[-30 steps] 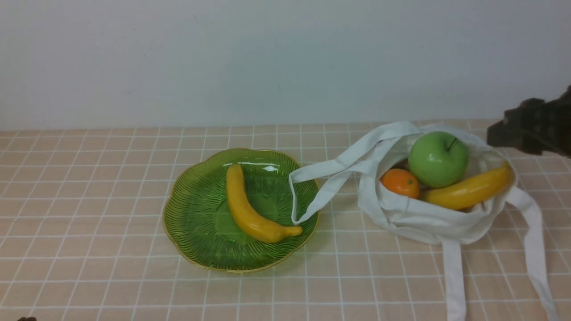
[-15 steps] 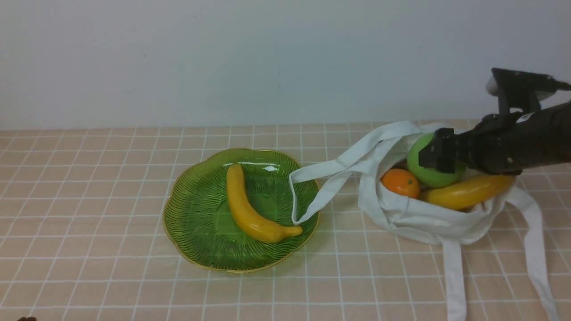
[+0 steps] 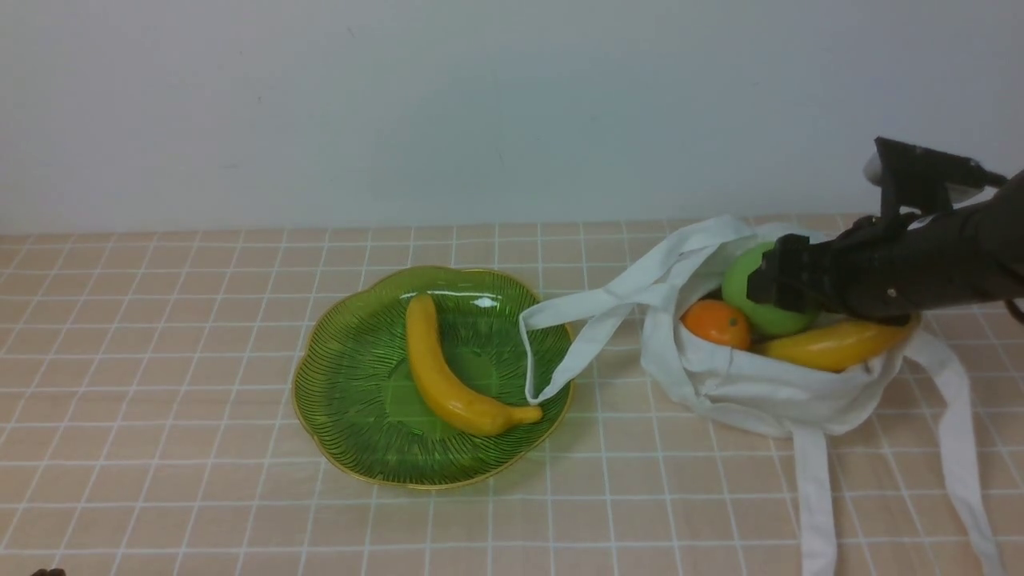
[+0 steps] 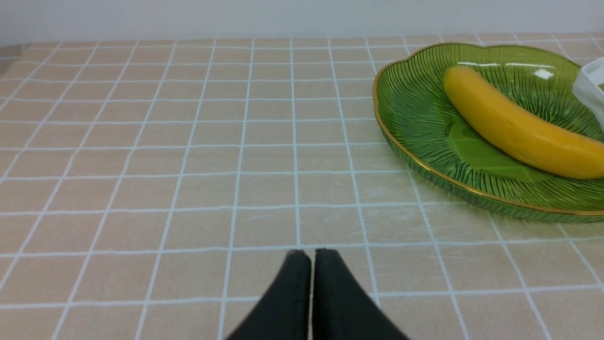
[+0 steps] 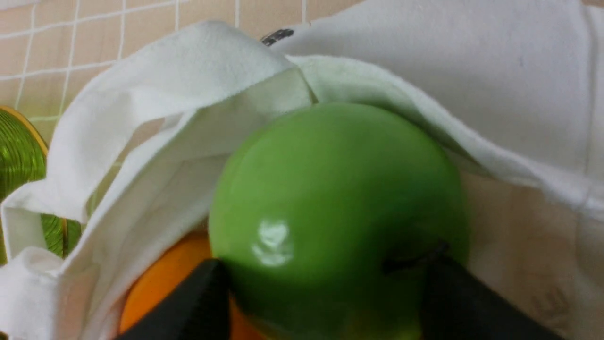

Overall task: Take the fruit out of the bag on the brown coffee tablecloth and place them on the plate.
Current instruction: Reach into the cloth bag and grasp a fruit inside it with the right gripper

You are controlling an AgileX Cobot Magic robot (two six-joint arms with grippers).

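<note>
The white bag (image 3: 760, 392) lies open on the brown grid tablecloth (image 3: 160, 360) at the right. In it are a green apple (image 3: 748, 276), a small orange (image 3: 718, 322) and a banana (image 3: 832, 346). My right gripper (image 3: 782, 282) is inside the bag mouth, open, its two fingers spread against the sides of the apple (image 5: 330, 189) at its stem end. The orange (image 5: 160, 283) shows beside one finger. A second banana (image 3: 448, 376) lies on the green plate (image 3: 352, 400). My left gripper (image 4: 310, 255) is shut and empty, low over the cloth near the plate (image 4: 415, 108).
One bag strap (image 3: 560, 344) loops over the plate's right rim. Two more straps (image 3: 812, 496) trail toward the front edge at the right. A pale wall stands behind the table.
My right arm has swung in from the far right and come down onto the apple. The apple and bag have shifted slightly left. The left gripper has not moved.
</note>
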